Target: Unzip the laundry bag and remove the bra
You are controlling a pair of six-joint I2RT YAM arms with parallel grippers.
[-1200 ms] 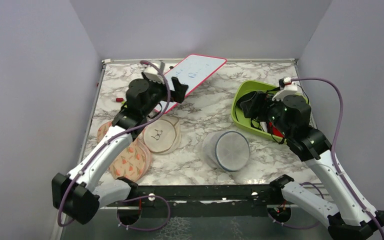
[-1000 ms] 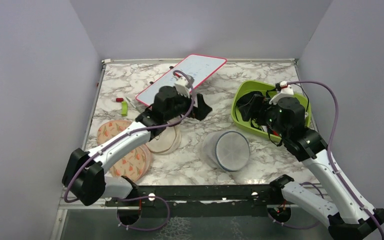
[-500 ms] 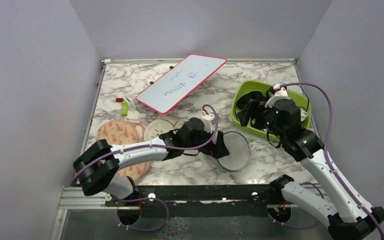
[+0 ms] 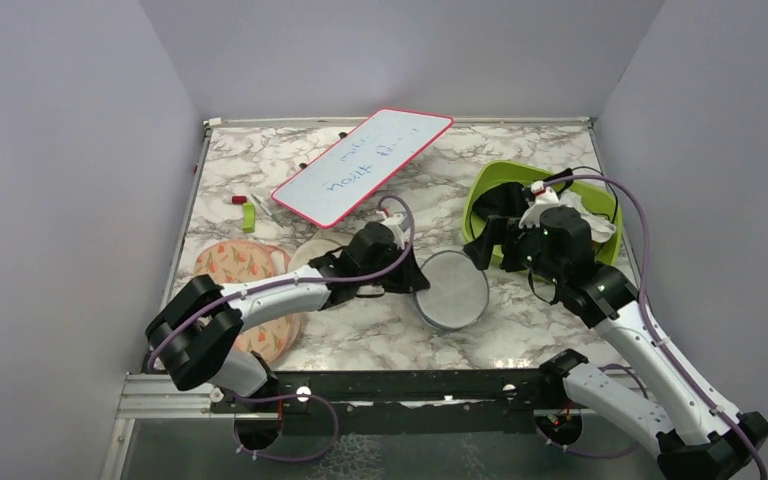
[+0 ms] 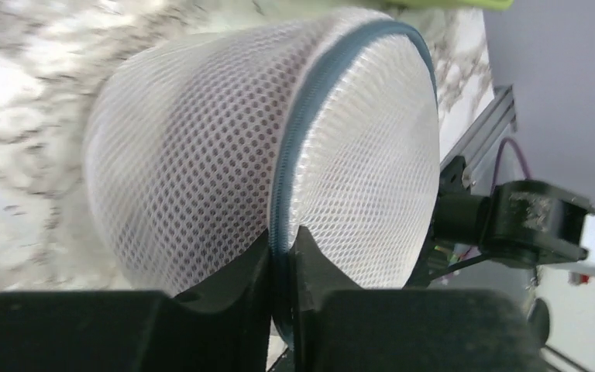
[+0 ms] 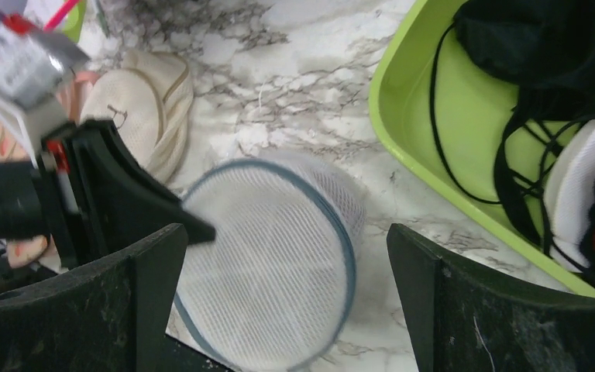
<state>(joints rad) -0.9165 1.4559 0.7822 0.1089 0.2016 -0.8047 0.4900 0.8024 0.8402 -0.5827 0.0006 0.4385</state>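
Room: a marble-look surface (image 4: 260, 160) sits inside plain, pale purple walls.
Laundry bag: the laundry bag (image 4: 452, 290) lies near the middle of the surface, just beside the green tray (image 4: 482, 190). Its round face is turned up. The zip looks shut all the way round, as far as I can see.
Left claw: the left claw (image 5: 281, 242) is pinched together on the bag's edge, right on the blue-grey zip line (image 5: 310, 116).
Right claw: the right claw (image 6: 288, 236) is spread wide apart above the bag and holds nothing.
What changed: a moment ago the left arm was far back by the whiteboard (image 4: 363, 165) with its claw wide apart. It has swung over to the bag and snapped shut on it. The bag has turned a bit. The right arm has leaned out from the tray toward the bag.
What it means: I think the grab is made, so the unzipping can start. I cannot tell if the pinch is on the zip pull or only on the seam.
Bra: the bra is not out yet. Only a dim dark shade shows through the mesh, so I think it is inside.
Writing: the whiteboard has blue handwriting, too small to read. The beige pouch (image 6: 143, 108) has a tiny dark mark I cannot read. No brand names show.
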